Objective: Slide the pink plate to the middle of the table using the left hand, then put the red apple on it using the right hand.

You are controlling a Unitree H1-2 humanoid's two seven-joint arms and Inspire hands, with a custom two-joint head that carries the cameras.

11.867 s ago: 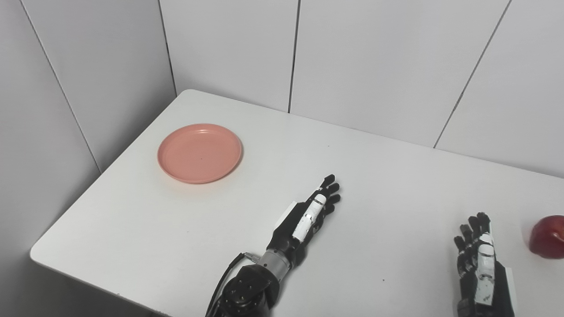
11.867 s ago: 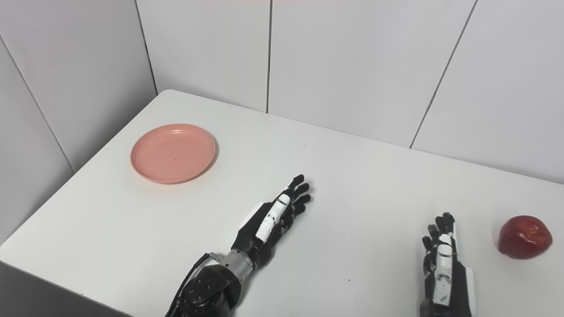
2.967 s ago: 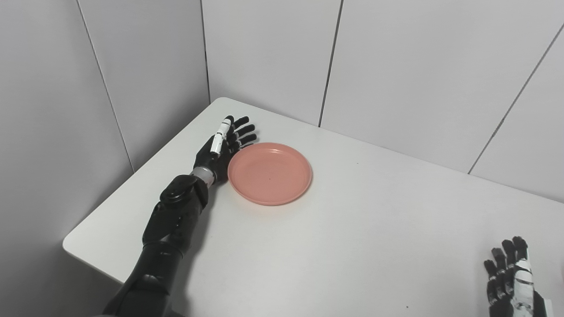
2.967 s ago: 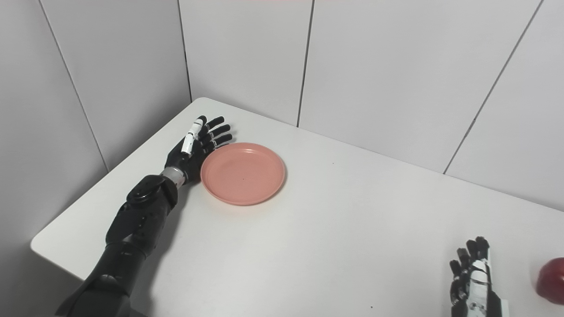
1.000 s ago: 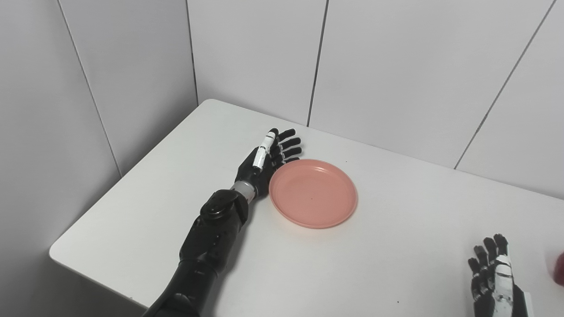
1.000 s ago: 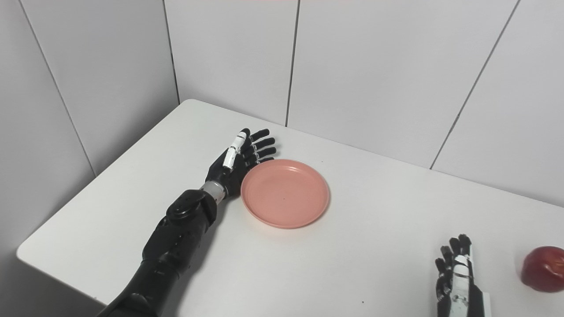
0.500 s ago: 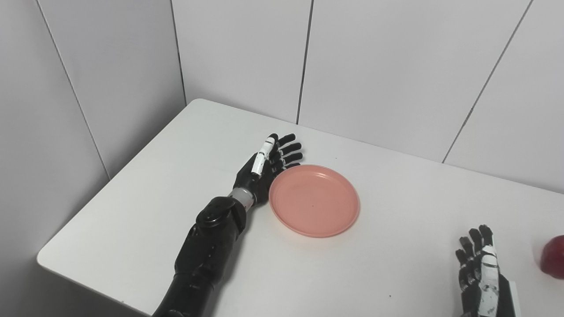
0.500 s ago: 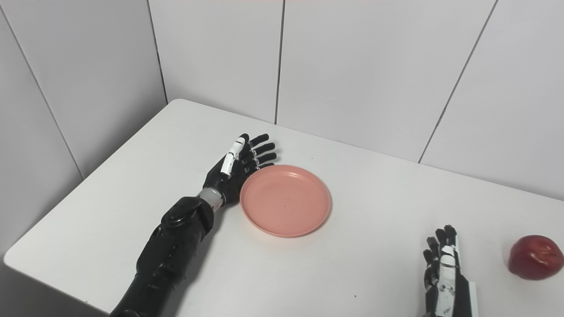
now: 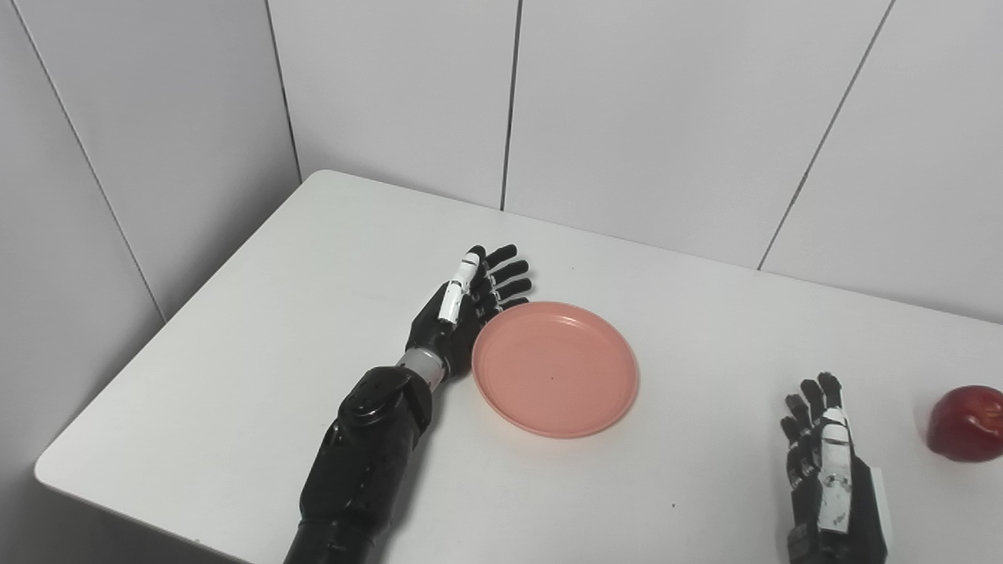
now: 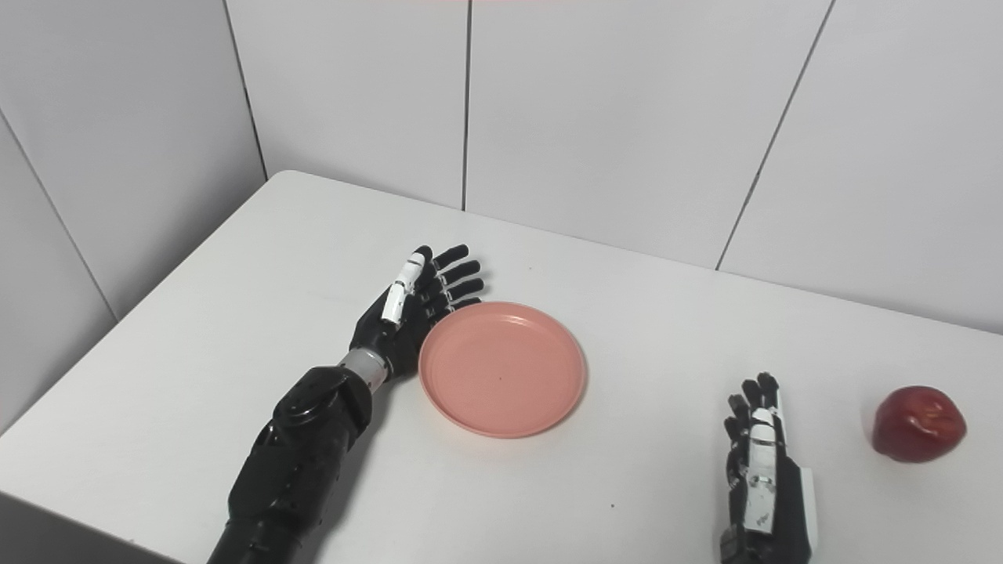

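The pink plate [image 9: 555, 368] lies flat on the white table [image 9: 258, 329], a bit left of the table's middle. My left hand [image 9: 462, 305] stands open on edge against the plate's left rim, fingers pointing away from me. The red apple [image 9: 967, 423] rests on the table at the far right. My right hand [image 9: 827, 458] sits open near the front edge, to the left of the apple and apart from it, holding nothing.
Grey wall panels [image 9: 642, 117] close off the table at the back and on the left. The table's front left corner [image 9: 47, 470] is rounded. My right hand lies between the plate and the apple.
The camera has swung slightly to the right, bringing more of the apple into view. My left hand has kept pushing the plate rightward across the table. The right hand stays resting in place.
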